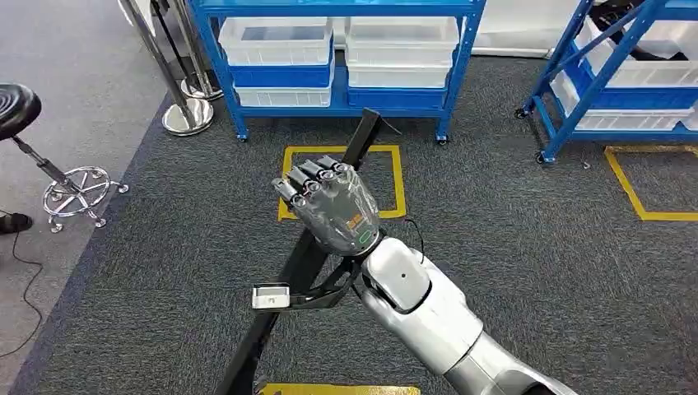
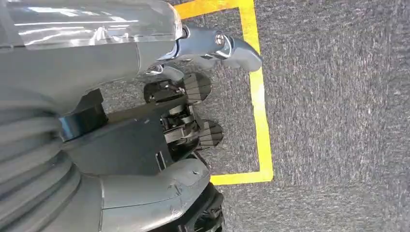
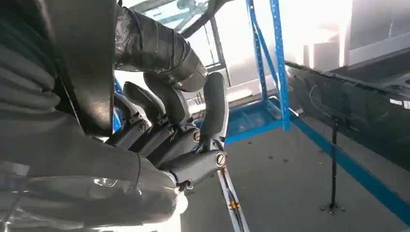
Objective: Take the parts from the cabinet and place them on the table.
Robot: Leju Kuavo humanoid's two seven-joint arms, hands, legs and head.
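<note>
My right hand (image 1: 329, 206) is raised in the middle of the head view, its fingers wrapped around a long black bar-shaped part (image 1: 255, 346). The bar runs slanted from low at the left up past the hand toward the cabinet. In the right wrist view the curled fingers (image 3: 169, 111) close around the same black part (image 3: 89, 67). My left hand (image 2: 193, 111) hangs over the carpet with its fingers apart and nothing in it. The blue cabinet (image 1: 337, 90) with white bins stands ahead.
A second blue rack (image 1: 609, 74) with bins stands at the right. At the left are a black stool (image 1: 33, 123) and a metal post base (image 1: 188, 117). Yellow tape squares (image 1: 399, 181) mark the grey carpet. A shoe (image 1: 12, 222) shows at the left edge.
</note>
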